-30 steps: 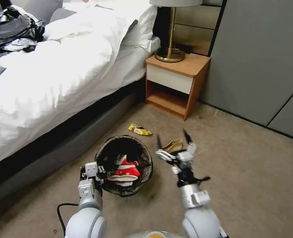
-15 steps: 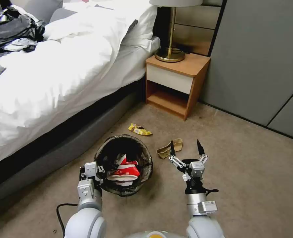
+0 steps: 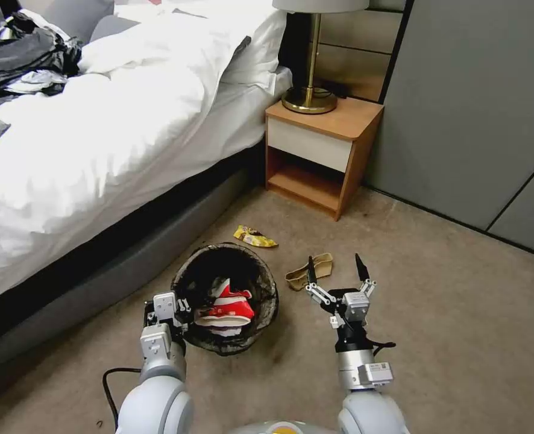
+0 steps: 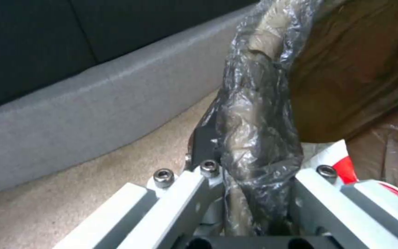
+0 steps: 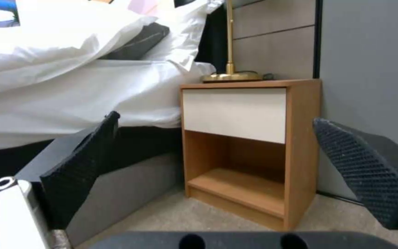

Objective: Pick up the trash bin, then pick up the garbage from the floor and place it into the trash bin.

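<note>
Bin at 6 o'clock held off floor, left hand clamping its rim, red-white cups inside. Right hand spread, carrying nothing. Left: wrapper 12 o'clock of bin, tan paper 2 o'clock.

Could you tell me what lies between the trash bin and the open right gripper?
In the head view, the tan paper piece lies on the carpet between the trash bin and the right gripper, partly behind its left finger.

white bed; wooden nightstand, brass lamp; carpet
</note>
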You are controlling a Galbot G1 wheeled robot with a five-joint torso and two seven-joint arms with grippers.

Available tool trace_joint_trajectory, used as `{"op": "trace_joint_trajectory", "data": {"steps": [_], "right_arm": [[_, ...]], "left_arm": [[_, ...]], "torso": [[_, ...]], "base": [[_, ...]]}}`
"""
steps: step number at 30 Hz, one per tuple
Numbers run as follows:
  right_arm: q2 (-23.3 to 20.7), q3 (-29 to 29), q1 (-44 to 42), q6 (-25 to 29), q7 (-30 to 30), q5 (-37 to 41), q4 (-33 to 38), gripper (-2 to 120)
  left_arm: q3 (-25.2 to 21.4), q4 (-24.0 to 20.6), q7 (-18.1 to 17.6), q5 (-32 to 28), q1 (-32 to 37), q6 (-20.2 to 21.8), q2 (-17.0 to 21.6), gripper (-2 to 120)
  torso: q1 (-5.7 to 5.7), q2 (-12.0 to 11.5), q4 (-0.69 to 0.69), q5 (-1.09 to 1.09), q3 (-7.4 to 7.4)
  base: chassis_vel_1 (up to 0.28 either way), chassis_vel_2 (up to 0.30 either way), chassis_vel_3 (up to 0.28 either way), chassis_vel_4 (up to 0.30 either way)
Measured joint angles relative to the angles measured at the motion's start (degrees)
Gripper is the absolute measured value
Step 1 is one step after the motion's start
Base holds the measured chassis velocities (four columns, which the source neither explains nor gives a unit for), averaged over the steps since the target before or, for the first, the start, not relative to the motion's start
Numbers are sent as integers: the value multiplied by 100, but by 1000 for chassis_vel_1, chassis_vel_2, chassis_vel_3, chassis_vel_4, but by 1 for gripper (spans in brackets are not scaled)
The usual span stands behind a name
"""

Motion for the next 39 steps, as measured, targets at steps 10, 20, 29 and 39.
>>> {"op": "trace_joint_trajectory", "data": {"steps": [10,20,29,39], "right_arm": [[-7,34,103,282,-160,-25,-61,100],[-37,37,193,371,-180,-31,-110,100],[-156,-92,393,-398,120,347,66,100],[-339,-392,1133,-3017,1432,2174,270,100]], "left_arm": [[-8,24,-4,-3,-16,0,-26,0],[-10,31,-5,-3,-14,5,-34,0],[-1,38,-7,1,-24,9,-37,0],[13,-6,-8,2,46,10,11,0]], "torso": [[2,0,0,-1,2],[1,0,0,-1,0],[1,0,-1,-1,0],[1,0,0,-1,0]], "base": [[-132,132,143,-136],[10,-8,-7,4],[0,0,0,0],[0,0,0,0]]}}
